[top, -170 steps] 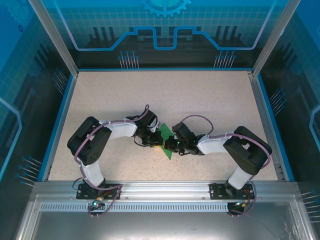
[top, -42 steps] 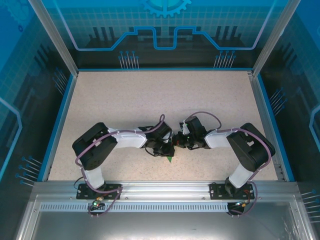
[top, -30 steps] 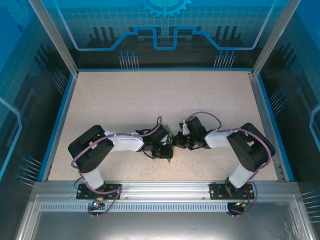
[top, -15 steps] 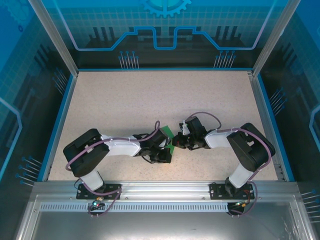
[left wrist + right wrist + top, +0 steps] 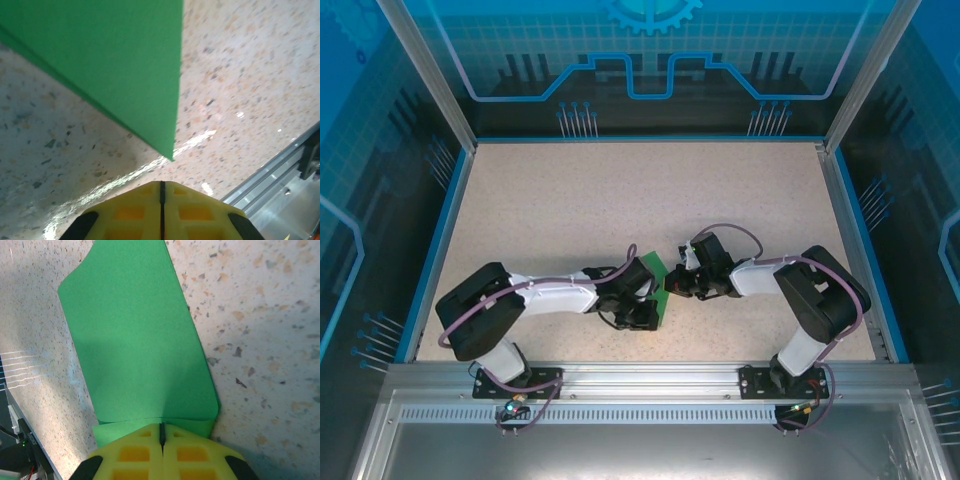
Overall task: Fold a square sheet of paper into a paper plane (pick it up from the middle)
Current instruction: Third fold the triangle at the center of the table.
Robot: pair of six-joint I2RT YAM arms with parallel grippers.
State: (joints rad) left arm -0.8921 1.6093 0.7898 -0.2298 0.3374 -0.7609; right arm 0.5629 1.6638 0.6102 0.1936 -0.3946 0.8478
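Right wrist view: the right gripper [image 5: 161, 434] has its jaws clenched together, with the tips resting on the near edge of the folded green paper [image 5: 140, 350]. The paper stretches straight ahead of them on the table [image 5: 260, 340]. The gripper seems to press the sheet down rather than pinch it, though the contact is hidden. The left gripper [image 5: 161, 192] is also closed, on nothing. The paper's pointed corner lies just ahead of its tips, slightly right, not touching.

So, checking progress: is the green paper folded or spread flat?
Folded. The right wrist view shows the green paper doubled: an upper layer's edge lies across a lower layer by the shut right gripper.
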